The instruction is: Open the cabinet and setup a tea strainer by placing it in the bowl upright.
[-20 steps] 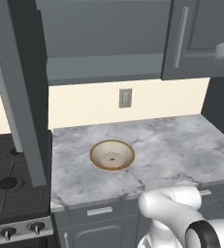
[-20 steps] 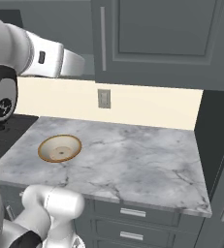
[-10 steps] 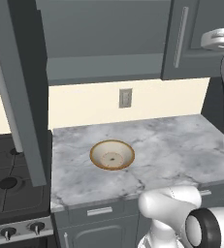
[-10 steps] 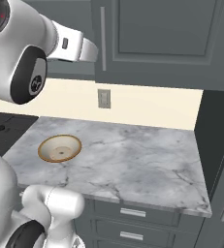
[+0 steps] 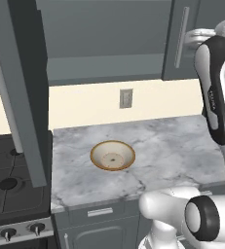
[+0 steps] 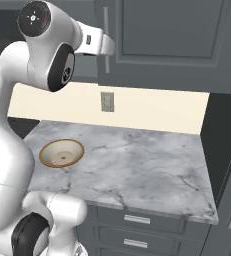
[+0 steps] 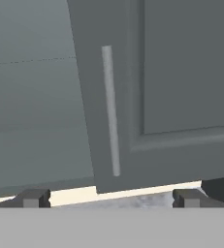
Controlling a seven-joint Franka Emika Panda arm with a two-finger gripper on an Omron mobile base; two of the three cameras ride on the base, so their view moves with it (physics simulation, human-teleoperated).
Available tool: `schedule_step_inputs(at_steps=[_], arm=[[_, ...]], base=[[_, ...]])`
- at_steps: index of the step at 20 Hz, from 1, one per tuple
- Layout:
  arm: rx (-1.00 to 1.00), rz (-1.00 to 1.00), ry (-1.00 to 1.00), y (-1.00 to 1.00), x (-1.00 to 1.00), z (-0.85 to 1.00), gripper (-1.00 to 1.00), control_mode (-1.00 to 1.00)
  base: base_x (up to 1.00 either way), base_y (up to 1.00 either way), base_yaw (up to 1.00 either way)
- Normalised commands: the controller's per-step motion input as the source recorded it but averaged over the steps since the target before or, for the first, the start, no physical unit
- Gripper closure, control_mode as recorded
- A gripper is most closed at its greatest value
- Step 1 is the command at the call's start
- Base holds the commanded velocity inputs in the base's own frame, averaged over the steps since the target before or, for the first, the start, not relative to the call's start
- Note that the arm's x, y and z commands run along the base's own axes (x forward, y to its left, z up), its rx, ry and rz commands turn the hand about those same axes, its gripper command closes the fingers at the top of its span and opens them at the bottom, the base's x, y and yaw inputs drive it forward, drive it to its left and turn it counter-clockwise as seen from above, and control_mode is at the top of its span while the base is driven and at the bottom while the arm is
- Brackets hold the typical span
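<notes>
**Gripper raised before the cabinet door, jaws apart**

The arm (image 6: 17, 130) rises at the left of the right base view and bends over at the top, its forearm reaching toward the cabinet (image 6: 172, 45); in the left base view the arm stands at the right edge, its white wrist beside the handle (image 5: 181, 38); the hand view looks at a dark grey panelled door (image 7: 181, 87) with the long grey bar handle running down its left side, the door edge tilted in that view; the gripper (image 7: 111, 197) has its two dark tips at the bottom, set wide apart, with nothing between them; they do not touch the handle or the door; to the left of the door the hand view shows a flatter grey surface, and whether that is the cabinet's inside or a second door cannot be told; in the left base view the left part of the cabinet looks open, with a dark door leaf (image 5: 24, 92) swung out over the stove (image 5: 11, 185); the bowl (image 5: 112, 155) sits upright on the marble counter (image 5: 177, 146), left of its middle, cream inside with a tan rim, nothing in it; a wall socket (image 5: 126, 98) sits on the cream wall above and behind the bowl; drawers (image 6: 137, 220) with short silver handles lie under the counter
</notes>
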Motion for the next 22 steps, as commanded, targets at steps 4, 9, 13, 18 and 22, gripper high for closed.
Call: schedule_step_inputs(at_steps=[4, 9, 13, 18, 22], arm=[[-0.07, 0.0, 0.05, -0.19, 0.68, 0.0, -1.0, -1.0], [-0.03, 0.0, 0.04, -0.05, 0.47, 0.0, -1.0, -1.0], [0.0, 0.0, 0.01, 0.01, 0.48, 0.0, -1.0, -1.0], [0.0, 0.0, 0.0, 0.03, 0.47, 0.0, -1.0, -1.0], [0.0, 0.0, 0.0, -0.13, 0.52, -0.01, -1.0, -1.0]], base=[[0.0, 0.0, 0.0], [0.0, 0.0, 0.0], [0.0, 0.0, 0.0], [0.0, 0.0, 0.0], [0.0, 0.0, 0.0]])
